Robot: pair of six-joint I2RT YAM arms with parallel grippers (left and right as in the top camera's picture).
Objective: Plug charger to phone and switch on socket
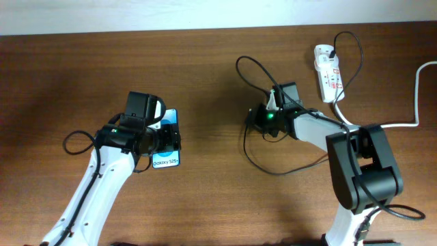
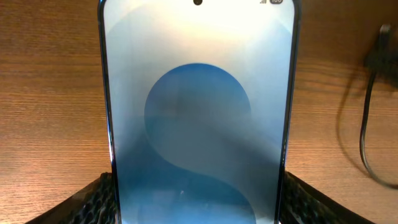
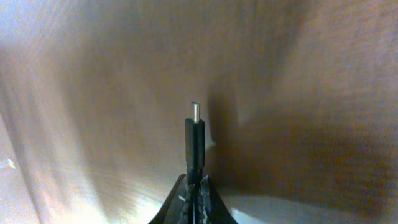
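My left end effector (image 2: 199, 210) is clamping the phone (image 2: 199, 112) by its two long edges. In the left wrist view the ribbed black fingers (image 2: 93, 202) are pressing against the lower part of the case on both sides. The phone is facing screen up, showing its blue and white wallpaper, with the white band farthest from my left arm. It is being held well above the table.

My right end effector (image 3: 194, 202) is pinching the charger (image 3: 194, 140) just behind its small connector. The metal tip is sticking straight out past the closed fingertips, over bare wood. This tip is sitting well apart from the phone, off to its right.

Behind my right wrist the thin black cable is looping across the table in wide curves and running up toward the socket (image 1: 328, 72). The socket is lying at the far right edge, and a black plug is sitting at its far end. The white cord (image 1: 410, 123) is trailing off to the right. The switch position is too small to read.
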